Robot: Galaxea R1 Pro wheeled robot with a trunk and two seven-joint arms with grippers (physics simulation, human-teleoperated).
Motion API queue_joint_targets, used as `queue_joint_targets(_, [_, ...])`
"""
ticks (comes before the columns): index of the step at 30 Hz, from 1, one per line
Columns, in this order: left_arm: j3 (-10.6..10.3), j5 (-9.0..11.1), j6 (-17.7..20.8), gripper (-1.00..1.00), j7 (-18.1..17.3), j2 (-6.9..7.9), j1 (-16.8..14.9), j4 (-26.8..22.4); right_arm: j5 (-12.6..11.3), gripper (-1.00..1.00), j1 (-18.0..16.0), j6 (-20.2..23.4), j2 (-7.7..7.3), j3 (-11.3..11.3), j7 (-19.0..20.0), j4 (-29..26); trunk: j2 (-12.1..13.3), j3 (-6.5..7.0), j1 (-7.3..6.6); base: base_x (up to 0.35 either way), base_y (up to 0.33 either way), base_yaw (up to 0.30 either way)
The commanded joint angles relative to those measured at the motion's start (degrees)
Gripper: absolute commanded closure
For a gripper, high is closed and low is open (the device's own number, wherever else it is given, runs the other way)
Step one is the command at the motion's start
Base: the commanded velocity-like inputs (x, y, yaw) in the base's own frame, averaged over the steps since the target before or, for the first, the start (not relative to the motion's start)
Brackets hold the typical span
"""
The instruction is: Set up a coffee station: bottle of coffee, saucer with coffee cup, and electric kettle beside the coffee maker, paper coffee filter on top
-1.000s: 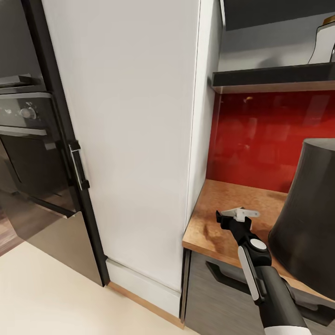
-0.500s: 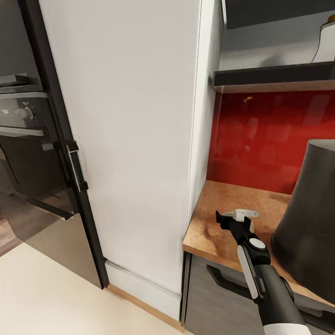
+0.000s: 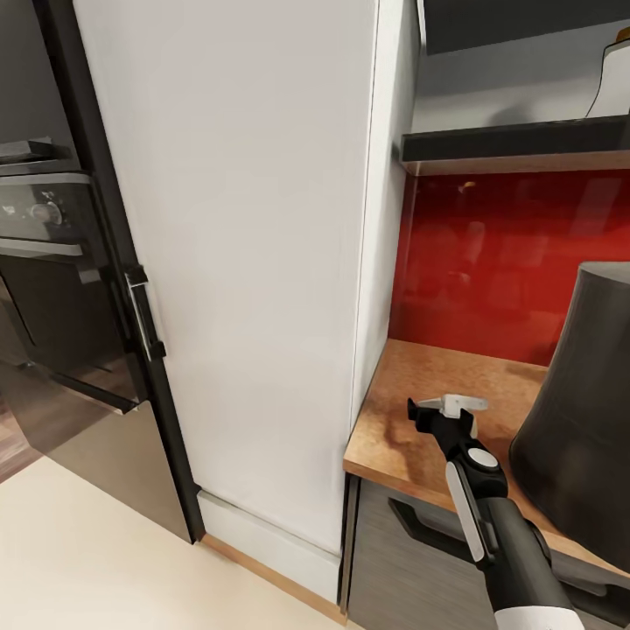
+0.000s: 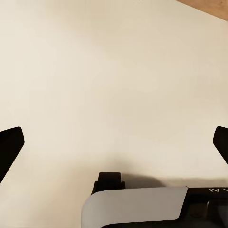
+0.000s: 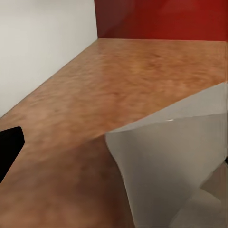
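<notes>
1. Head view: right gripper point(image 3: 448, 408) open at the paper coffee filter point(image 3: 455, 404), low over the kitchen countertop point(image 3: 394, 411), just beside the coffee maker point(image 3: 577, 429). Once it is held, lift well clear of the tower's top before moving across; keep grip light.
2. Left wrist view: left gripper point(image 4: 114, 142) released, fingers wide apart, over pale floor.
3. Right wrist view: filter sheet close up, worktop beyond; watch for crumpling.

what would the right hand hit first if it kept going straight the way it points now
Probably the red backsplash. The right hand, open at the paper coffee filter, points across bare kitchen countertop toward that wall; nothing stands between, though depth is unclear.
</notes>
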Motion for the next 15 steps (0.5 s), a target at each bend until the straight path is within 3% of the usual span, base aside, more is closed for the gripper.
queue_joint_targets(1, [0.1, 0.0, -0.1, -1.0, 0.0, 0.0, 0.0, -0.1, 0.0, -1.0, 0.0, 0.3, 0.03, 0.0, -0.2, -0.1, 0.0, -0.05, 0.0, 0.0, 0.0, 0.0])
queue_joint_targets(15, [0.1, 0.0, -0.1, -1.0, 0.0, 0.0, 0.0, -0.1, 0.0, -1.0, 0.0, 0.3, 0.03, 0.0, -0.6, 0.0, 0.0, -0.05, 0.0, 0.0, 0.0, 0.0])
